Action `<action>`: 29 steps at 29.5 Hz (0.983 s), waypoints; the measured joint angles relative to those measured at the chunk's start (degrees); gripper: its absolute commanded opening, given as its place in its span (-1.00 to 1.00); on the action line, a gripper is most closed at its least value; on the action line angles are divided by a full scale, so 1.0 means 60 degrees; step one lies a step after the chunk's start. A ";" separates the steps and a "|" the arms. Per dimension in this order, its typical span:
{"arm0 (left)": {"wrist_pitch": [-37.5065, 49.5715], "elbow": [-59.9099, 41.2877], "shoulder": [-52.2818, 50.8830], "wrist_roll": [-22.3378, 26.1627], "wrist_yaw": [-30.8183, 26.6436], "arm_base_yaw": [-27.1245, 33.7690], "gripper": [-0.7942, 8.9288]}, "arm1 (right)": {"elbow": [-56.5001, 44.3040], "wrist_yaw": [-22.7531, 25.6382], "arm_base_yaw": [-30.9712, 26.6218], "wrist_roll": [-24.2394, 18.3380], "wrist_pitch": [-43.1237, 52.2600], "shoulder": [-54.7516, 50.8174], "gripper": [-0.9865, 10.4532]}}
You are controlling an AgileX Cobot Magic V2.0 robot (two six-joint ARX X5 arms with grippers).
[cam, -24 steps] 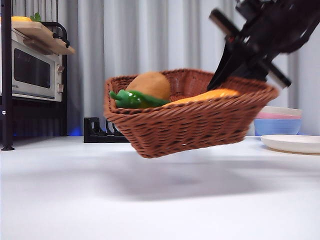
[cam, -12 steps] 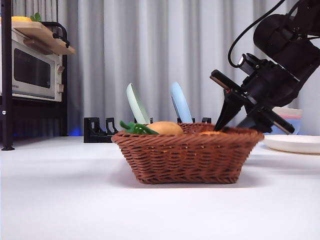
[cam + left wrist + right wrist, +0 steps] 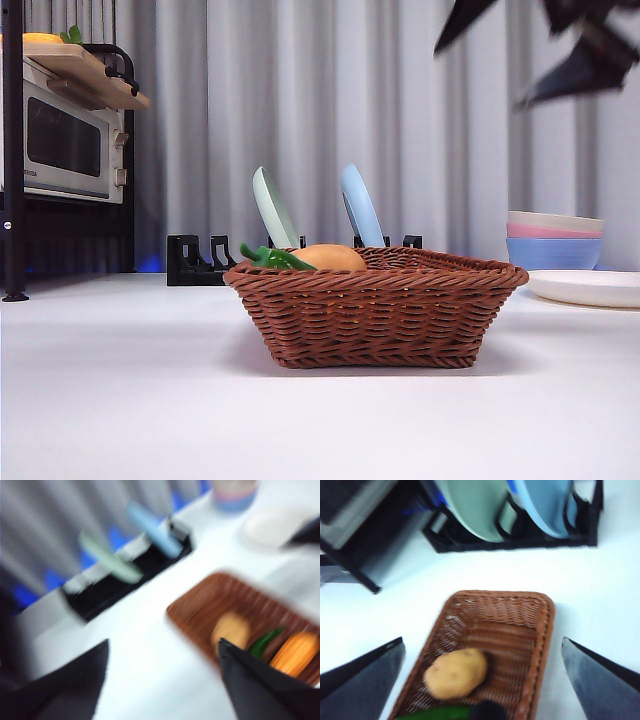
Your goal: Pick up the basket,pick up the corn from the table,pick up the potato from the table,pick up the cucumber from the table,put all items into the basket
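My basket (image 3: pixel 375 315) sits flat on the white worktop (image 3: pixel 120 400), and all three vegetables look to be inside it. The potato (image 3: pixel 456 673), smooth, tan and rounded, lies on the woven floor; the glossy green cucumber (image 3: pixel 265 641) is tucked right beside it; the bumpy orange corn (image 3: pixel 296 653) lies on the cucumber's other side, though that left wrist picture is blurred, so I'm hedging on whether they touch. By my reckoning the loading is done and nothing is left on the worktop to collect. My right gripper (image 3: pixel 482 680) hangs above the basket, jaws spread wide, holding nothing. My left gripper (image 3: pixel 162 680) is off to one side of the basket, also wide and empty. The brown wicker has flared sides and a braided rim, stiff-looking.
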 measured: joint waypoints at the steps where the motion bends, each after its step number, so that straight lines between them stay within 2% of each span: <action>1: -0.0299 0.0000 0.0022 0.0036 -0.0069 0.0073 -0.85 | 0.0000 0.0004 0.0022 -0.0120 -0.0288 -0.0346 -0.81; 2: -0.0470 -0.0004 0.0044 0.0073 -0.0095 0.0131 -0.85 | 0.0000 0.0011 0.0055 -0.0248 -0.0474 -0.0594 -0.86; 4: -0.0561 -0.0051 0.0036 0.0117 -0.0124 0.0244 -0.85 | -0.0004 0.0237 0.0102 -0.0648 -0.0743 -0.1053 -0.84; 10: 0.0149 -0.1439 -0.0841 0.0095 -0.0131 0.0382 -0.85 | -0.0353 0.1770 0.0146 -0.1282 -0.0903 -0.1945 -0.84; 15: 0.1297 -0.3818 -0.2477 -0.0277 -0.0149 0.0448 -0.85 | -0.1945 0.1800 0.0346 -0.1413 -0.0255 -0.2776 -0.84; 18: 0.1501 -0.5020 -0.3362 -0.0597 -0.0157 0.0448 -0.85 | -0.2488 0.1781 0.0393 -0.1453 -0.0474 -0.2692 -0.82; 23: 0.0357 -0.5206 -0.3577 -0.1628 -0.0142 0.0448 -0.84 | -0.2524 0.1781 0.0328 -0.1450 -0.0565 -0.2382 -0.82; 29: 0.0087 -0.5206 -0.3381 -0.1953 -0.0146 0.0444 -0.84 | -0.2524 0.1785 0.0328 -0.1450 -0.0514 -0.2390 -0.82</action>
